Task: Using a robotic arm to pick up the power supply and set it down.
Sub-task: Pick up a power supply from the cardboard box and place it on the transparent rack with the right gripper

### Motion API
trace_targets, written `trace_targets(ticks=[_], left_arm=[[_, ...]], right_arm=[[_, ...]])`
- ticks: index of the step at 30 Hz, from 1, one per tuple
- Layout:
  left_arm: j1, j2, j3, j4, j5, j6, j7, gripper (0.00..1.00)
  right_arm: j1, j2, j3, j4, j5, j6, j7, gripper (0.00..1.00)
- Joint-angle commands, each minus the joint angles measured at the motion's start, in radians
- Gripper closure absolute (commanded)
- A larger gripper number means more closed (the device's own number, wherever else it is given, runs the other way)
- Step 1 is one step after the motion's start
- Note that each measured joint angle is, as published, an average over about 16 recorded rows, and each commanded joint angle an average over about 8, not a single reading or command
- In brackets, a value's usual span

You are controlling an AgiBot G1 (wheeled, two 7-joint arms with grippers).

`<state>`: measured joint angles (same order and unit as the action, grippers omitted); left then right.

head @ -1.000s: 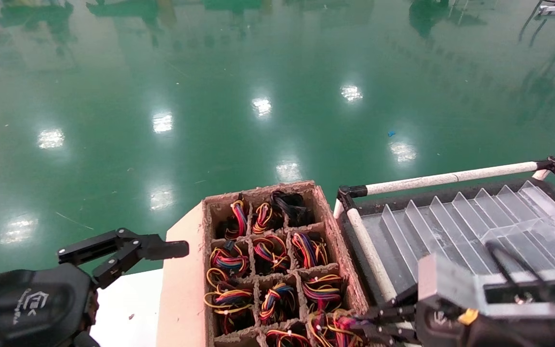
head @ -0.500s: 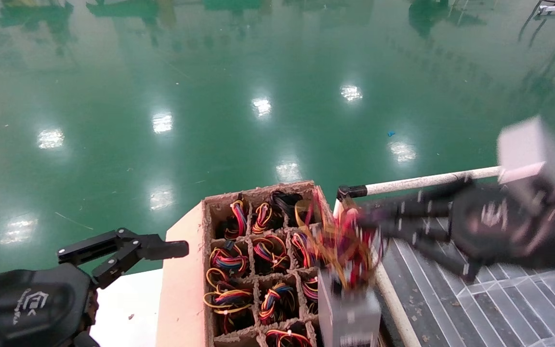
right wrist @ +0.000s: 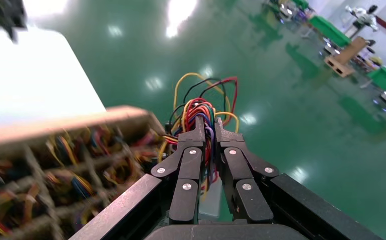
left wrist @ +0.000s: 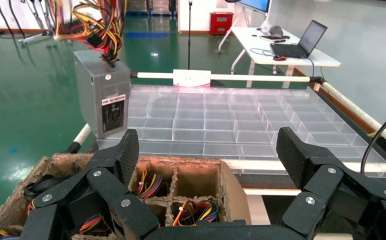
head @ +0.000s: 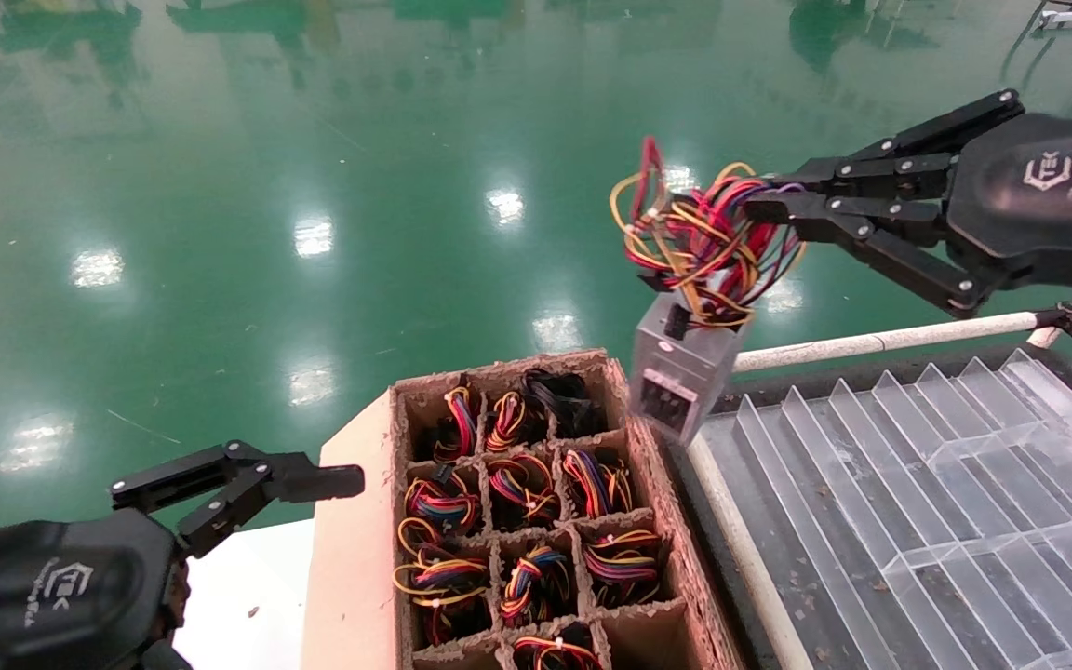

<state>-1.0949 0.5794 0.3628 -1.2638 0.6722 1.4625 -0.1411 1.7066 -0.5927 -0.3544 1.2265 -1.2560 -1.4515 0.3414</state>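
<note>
The power supply [head: 685, 372], a small grey metal box with a black socket, hangs in the air by its bunch of red, yellow and black wires [head: 699, 237]. It is over the far right corner of the brown cardboard grid tray [head: 652, 484]. My right gripper [head: 759, 207] is shut on those wires, which show between its fingers in the right wrist view [right wrist: 208, 127]. The box dangles tilted below. The left wrist view shows the box [left wrist: 103, 95] beyond the tray. My left gripper [head: 336, 481] is parked left of the tray, open and empty [left wrist: 209, 150].
Most cells of the tray hold other wire bundles [head: 522, 489]; the cell [head: 638, 633] at its near right is empty. A clear plastic divider tray [head: 917, 484] lies on the right, framed by white tube rails [head: 871, 342]. Green floor lies beyond.
My right gripper has risen from the tray's near right cell, carrying the power supply by its wires up and away from me. The left arm has not moved.
</note>
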Motion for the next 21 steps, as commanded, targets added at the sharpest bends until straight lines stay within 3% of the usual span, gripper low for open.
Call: trace_targets(ticks=[1,9,21], left_arm=[[0.0,0.0,0.0,0.0,0.0,0.0,0.0,0.0],[0.0,0.0,0.0,0.0,0.0,0.0,0.0,0.0],[0.0,0.0,0.0,0.0,0.0,0.0,0.0,0.0]], right_arm=[[0.035,-0.01,-0.011,-0.028,-0.033,-0.012,-0.027,1.0],[0.113,-0.067,-0.068,-0.173,-0.177,-0.019,-0.212,1.0],[0.134,-0.123,-0.123,-0.298,-0.312,0.034,-0.503,1.0]])
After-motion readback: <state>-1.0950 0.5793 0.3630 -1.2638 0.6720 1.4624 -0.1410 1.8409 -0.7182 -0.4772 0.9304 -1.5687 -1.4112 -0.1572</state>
